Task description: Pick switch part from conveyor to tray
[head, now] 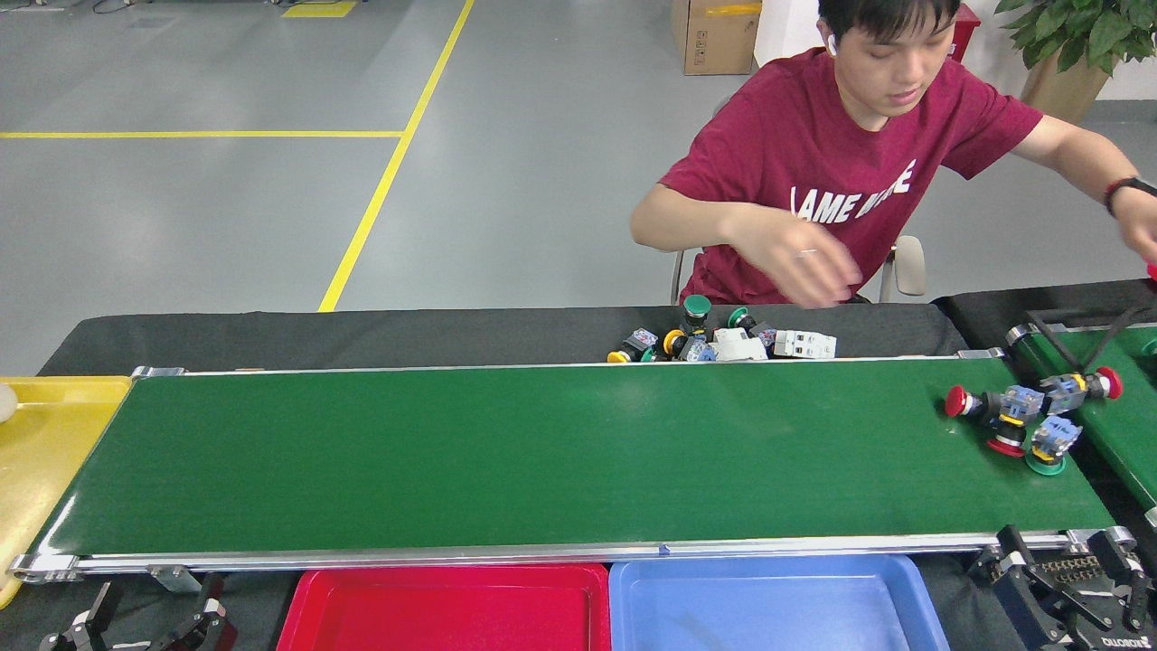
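Observation:
The conveyor [542,452] is a long dark-green belt across the middle of the head view. A small cluster of switch parts [1017,416] lies on its right end: blue-grey bodies with red caps and one green cap. One more red-capped part [1089,386] straddles the gap toward the angled belt. A red tray [443,606] and a blue tray [777,606] sit below the near rail. My left gripper [158,604] is low at the bottom left, open, holding nothing. My right gripper [1058,562] is at the bottom right, open, just below the cluster's end of the belt.
A person in a red shirt [841,172] sits behind the belt, one hand [813,267] over a pile of spare switch parts [723,342] on the black cloth. A yellow tray [45,452] sits at the belt's left end. A second green belt [1125,443] angles in at the right.

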`<move>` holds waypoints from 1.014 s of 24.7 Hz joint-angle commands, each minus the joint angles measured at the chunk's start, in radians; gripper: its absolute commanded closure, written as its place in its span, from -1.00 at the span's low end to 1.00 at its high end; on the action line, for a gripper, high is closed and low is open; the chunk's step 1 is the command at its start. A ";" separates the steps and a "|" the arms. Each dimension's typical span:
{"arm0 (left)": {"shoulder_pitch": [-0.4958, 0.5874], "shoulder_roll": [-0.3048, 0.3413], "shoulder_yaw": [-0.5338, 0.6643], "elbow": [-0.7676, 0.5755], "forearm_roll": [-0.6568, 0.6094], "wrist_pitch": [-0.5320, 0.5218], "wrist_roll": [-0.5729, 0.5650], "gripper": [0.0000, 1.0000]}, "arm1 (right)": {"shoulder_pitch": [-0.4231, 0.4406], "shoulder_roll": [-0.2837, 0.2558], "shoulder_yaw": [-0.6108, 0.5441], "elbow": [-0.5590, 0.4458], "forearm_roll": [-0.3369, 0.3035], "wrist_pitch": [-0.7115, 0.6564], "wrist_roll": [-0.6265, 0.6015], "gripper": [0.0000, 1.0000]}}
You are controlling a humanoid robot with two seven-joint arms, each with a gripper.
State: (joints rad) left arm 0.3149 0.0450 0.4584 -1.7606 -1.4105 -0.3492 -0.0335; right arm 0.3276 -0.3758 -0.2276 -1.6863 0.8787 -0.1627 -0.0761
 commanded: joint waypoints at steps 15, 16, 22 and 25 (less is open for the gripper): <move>-0.019 0.015 -0.006 -0.013 0.002 0.001 0.004 -1.00 | -0.007 0.002 -0.004 -0.012 0.003 0.002 0.001 -0.96; -0.019 0.015 -0.006 -0.013 0.001 0.001 0.003 -1.00 | -0.007 0.002 0.001 -0.012 0.003 0.002 0.001 -0.96; -0.019 0.015 0.000 -0.005 0.001 0.002 -0.002 -1.00 | -0.010 -0.002 0.020 -0.003 0.008 0.026 0.009 -0.96; -0.019 0.015 -0.004 -0.005 0.001 -0.001 -0.002 -1.00 | -0.076 -0.005 0.114 0.016 0.043 0.120 0.061 -0.96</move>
State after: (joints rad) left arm 0.3028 0.0496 0.4525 -1.7567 -1.4106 -0.3492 -0.0384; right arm 0.2834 -0.3727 -0.1382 -1.6681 0.9122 -0.0884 -0.0378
